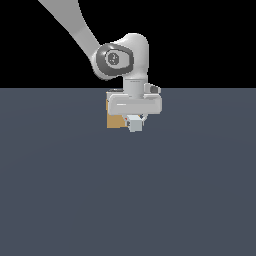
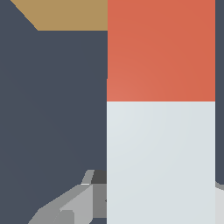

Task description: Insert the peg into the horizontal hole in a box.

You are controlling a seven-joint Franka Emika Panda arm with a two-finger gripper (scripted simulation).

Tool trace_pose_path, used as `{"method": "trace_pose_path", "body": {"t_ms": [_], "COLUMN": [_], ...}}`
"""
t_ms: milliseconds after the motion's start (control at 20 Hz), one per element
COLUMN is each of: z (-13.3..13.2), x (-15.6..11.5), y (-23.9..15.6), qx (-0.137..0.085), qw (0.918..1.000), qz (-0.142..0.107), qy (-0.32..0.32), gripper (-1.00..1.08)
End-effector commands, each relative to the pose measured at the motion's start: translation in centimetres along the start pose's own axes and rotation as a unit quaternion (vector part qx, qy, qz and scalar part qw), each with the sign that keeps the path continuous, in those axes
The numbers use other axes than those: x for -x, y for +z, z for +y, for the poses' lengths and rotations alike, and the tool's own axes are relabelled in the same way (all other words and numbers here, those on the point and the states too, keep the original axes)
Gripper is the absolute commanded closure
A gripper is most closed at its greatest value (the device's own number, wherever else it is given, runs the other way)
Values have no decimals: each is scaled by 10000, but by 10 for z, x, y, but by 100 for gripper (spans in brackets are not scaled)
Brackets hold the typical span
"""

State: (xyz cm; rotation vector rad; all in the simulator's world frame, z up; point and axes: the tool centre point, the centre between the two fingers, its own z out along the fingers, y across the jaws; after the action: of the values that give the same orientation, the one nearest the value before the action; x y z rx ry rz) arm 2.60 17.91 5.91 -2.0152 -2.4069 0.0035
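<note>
Filling most of the wrist view, one peg (image 2: 161,109) sits right under the camera, its white-grey half toward the gripper (image 2: 161,192) and its red-orange half running on away from it. Grey fingers (image 2: 74,205) show at either side of the white half, so the gripper looks closed on the peg near that end. Its long axis points out ahead, toward the single tan box (image 2: 70,15), of which only a corner shows beyond the red tip and off to one side. The hole is not visible from either camera. From the exterior view the white end (image 1: 135,124) hangs just below the hand, low over the dark desk (image 1: 128,200), with the box (image 1: 115,120) close behind on the exterior view's left. I'd judge the peg is not yet lined up with the box face; a sideways shift seems needed before pushing in
</note>
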Motion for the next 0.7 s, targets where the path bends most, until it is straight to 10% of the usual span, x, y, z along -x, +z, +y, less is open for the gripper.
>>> {"method": "trace_pose_path", "body": {"t_ms": [0, 650], "z": [1, 1], "x": [3, 0], "y": [-2, -2], "qx": [17, 12], "qw": [10000, 10000], "qz": [-2, -7], "qy": [31, 23], "gripper": [108, 108]}}
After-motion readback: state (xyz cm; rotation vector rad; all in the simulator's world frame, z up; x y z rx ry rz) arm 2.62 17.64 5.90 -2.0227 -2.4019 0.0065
